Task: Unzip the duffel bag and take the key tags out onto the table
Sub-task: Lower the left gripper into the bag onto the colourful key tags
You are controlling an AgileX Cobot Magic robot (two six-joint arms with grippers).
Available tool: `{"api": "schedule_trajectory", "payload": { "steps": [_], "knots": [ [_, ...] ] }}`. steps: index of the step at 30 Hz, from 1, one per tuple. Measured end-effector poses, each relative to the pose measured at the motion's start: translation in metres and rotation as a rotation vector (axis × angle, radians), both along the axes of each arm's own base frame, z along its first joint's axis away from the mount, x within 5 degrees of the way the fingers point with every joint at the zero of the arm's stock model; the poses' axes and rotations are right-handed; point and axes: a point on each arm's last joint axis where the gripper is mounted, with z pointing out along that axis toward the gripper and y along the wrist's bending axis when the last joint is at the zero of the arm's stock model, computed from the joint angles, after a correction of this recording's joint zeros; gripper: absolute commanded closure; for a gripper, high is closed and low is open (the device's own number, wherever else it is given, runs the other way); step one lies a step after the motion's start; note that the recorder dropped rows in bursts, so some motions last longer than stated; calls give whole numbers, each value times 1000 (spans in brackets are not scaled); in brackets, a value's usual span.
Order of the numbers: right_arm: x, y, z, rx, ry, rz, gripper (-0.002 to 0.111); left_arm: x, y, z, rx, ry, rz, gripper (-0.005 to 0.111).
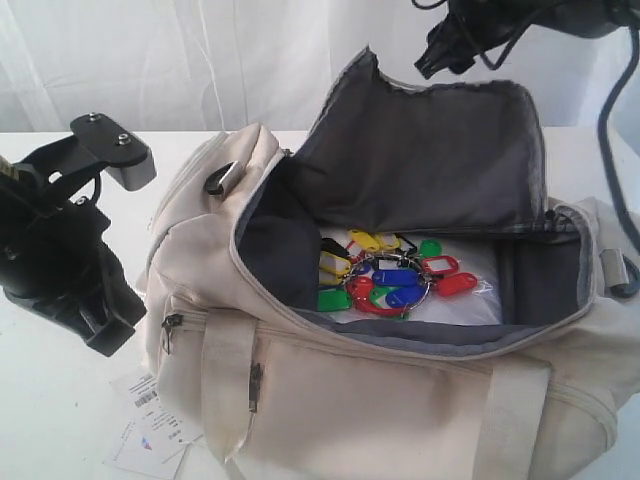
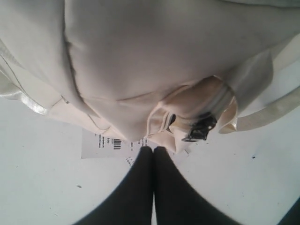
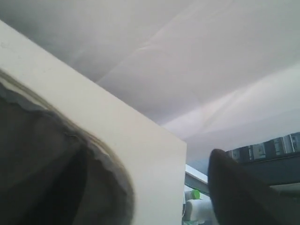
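Left gripper [image 1: 108, 335] is seen shut and empty at the duffel bag's [image 1: 400, 400] end. Unzipping is done, the flap [image 1: 420, 150] thrown back; the key tags [image 1: 395, 275] are left on the bag's floor, none on the table [image 1: 40, 420]. Right gripper [image 1: 440, 55] is held above the flap. Left wrist: fingers [image 2: 138, 187] pressed together by the bag. Right wrist: both fingers are shown wide apart by the flap, so the gripper is open.

The exterior camera stands near the duffel bag [image 1: 400, 400], at its long side and somewhat above, looking down at a slant into its open mouth. The left wrist camera is low and very close to one end of the bag, and both views share this end and the paper tag [image 1: 150, 425] beside it. The right wrist camera sits against the raised flap [image 3: 51, 178], facing the white curtain [image 3: 187, 56].
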Motion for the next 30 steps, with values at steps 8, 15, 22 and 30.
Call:
{"api": "schedule_trajectory", "payload": {
  "steps": [8,15,22,30],
  "knots": [
    [-49,-29,75,201,-53,-112,82,-1,-2,0,-25,19,6,106],
    [-120,-46,85,305,286,-25,108,-2,-3,1,-34,24,7,106],
    [-200,-85,81,333,321,41,108,0,-3,-4,-42,-3,14,106],
    [-229,-95,13,511,302,12,108,12,-10,35,-95,-99,-7,107]
  ]
}}
